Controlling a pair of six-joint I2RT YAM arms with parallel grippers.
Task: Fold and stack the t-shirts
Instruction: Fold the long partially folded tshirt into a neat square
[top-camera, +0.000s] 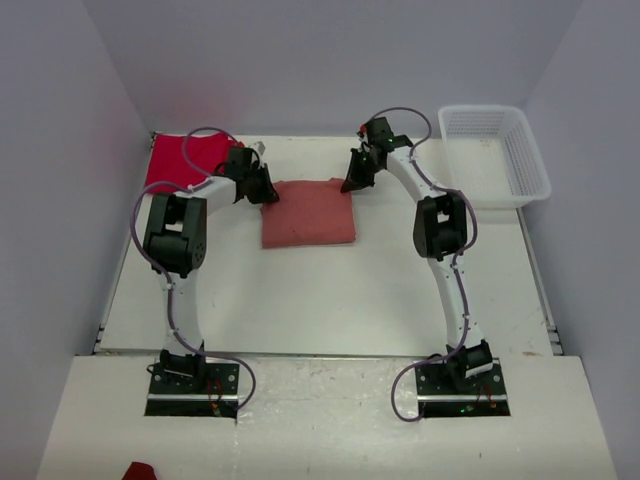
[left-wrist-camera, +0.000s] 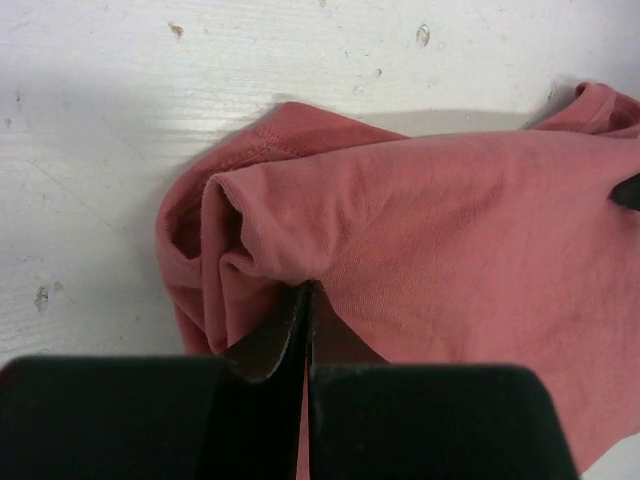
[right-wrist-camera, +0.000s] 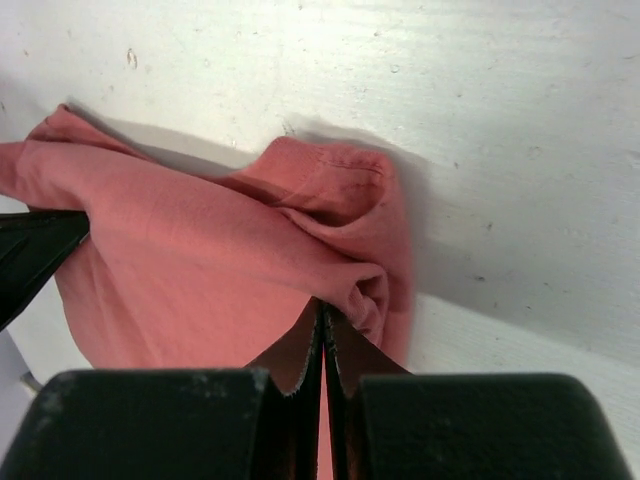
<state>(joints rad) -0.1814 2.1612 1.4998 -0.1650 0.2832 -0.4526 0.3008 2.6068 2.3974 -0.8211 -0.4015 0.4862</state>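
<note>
The salmon-pink t-shirt (top-camera: 308, 213) lies folded in a rough rectangle at mid-table. My left gripper (top-camera: 266, 191) is shut on its far left corner; the left wrist view shows the cloth (left-wrist-camera: 430, 230) bunched at the closed fingertips. My right gripper (top-camera: 353, 180) is shut on its far right corner, with the cloth (right-wrist-camera: 200, 270) puckered at its tips. Both corners are lifted slightly off the table. The red t-shirt (top-camera: 185, 158) lies flat at the far left, partly behind the left arm.
A white mesh basket (top-camera: 494, 153) stands at the far right. The white table (top-camera: 330, 300) is bounded by walls at the back and sides. A small red scrap (top-camera: 138, 470) lies at the near left edge of the base board.
</note>
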